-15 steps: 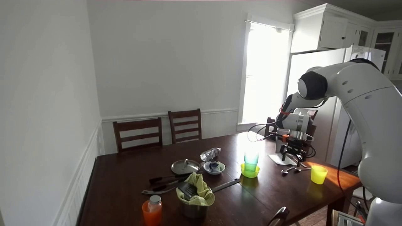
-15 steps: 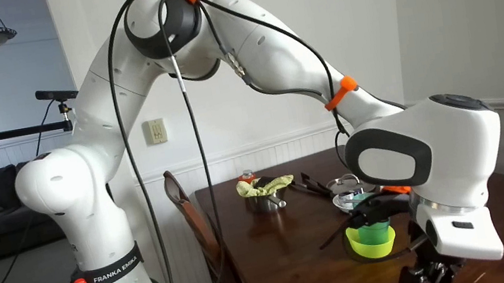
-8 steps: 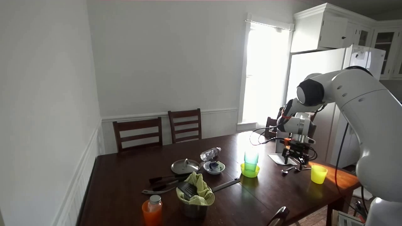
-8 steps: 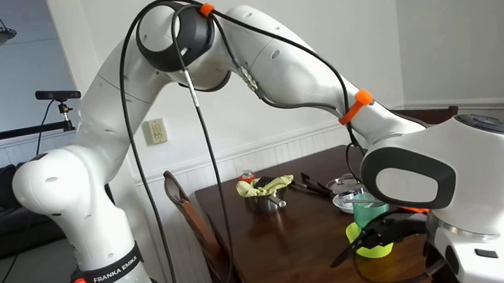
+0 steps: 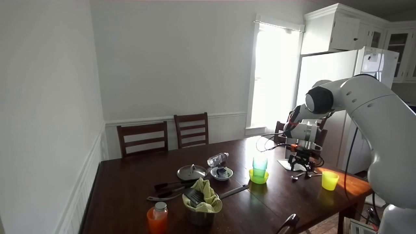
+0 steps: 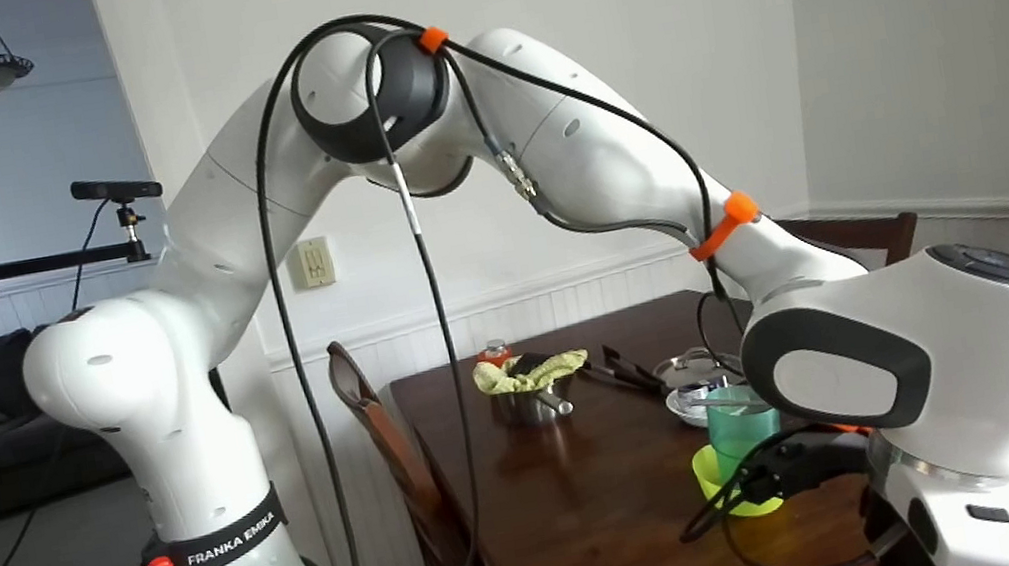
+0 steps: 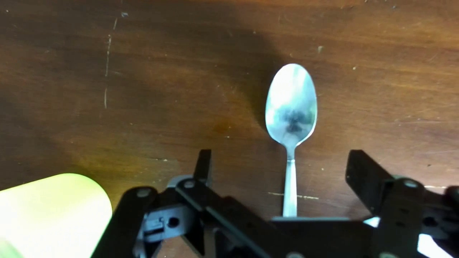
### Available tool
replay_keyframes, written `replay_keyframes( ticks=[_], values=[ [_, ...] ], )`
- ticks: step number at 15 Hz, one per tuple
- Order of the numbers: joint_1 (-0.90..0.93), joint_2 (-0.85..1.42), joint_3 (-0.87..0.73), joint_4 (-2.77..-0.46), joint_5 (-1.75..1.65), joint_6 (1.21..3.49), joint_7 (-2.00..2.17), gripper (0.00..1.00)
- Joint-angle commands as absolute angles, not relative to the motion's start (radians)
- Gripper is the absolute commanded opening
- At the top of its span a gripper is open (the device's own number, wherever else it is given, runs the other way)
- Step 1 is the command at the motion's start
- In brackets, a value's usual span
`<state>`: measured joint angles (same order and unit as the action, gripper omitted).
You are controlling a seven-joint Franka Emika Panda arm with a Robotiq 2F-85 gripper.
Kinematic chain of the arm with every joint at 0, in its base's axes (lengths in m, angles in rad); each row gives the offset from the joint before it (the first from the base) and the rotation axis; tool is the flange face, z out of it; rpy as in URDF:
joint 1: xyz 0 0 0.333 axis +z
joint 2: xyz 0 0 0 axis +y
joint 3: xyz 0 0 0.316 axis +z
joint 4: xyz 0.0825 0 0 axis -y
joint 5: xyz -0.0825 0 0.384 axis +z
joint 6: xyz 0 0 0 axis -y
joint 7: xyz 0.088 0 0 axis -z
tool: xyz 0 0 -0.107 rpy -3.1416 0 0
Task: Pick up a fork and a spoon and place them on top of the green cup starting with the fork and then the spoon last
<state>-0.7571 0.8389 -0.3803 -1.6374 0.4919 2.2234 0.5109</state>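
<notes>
Both fingers of the black hand [image 7: 280, 161] are spread wide apart, and it holds nothing. It hangs low over the dark brown wooden table [image 7: 172, 89]. Below it, between the two fingers, a shiny silver metal spoon [image 7: 291, 104] lies flat on the table. Its oval end reaches out past the fingertips, and part of its handle is hidden by the hand. A bright yellow round cup [image 7: 53, 215] stands near the hand, just outside one finger. Another thin metal tool [image 5: 315, 175] lies near the hand, too small to name. Behind the hand, in an exterior view, is a flat white sheet [image 5: 284, 163]. Well apart from the hand, the tall, see-through, blue-green cup [image 6: 741, 433] stands in a low lime-yellow bowl [image 5: 259, 180]. It looks like a thin grey metal strip [image 6: 731, 402] lies across that cup's top. Past that cup, farther from the hand, are a clear plastic bottle [image 5: 217, 160] on its side and a silver pot [image 5: 201, 219] with a pale green cloth [image 5: 210, 199].
</notes>
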Motion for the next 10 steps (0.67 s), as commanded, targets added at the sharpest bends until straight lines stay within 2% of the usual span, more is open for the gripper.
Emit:
replay_keyframes(
  ticks=[1, 3, 10],
  values=[
    [-0.784, 0.876, -0.357, -1.576, 0.488, 2.198, 0.528, 0.82],
    [-0.784, 0.889, -0.357, -1.563, 0.485, 2.196, 0.531, 0.60],
    [-0.787, 0.903, -0.360, -1.537, 0.480, 2.182, 0.540, 0.10]
  ],
)
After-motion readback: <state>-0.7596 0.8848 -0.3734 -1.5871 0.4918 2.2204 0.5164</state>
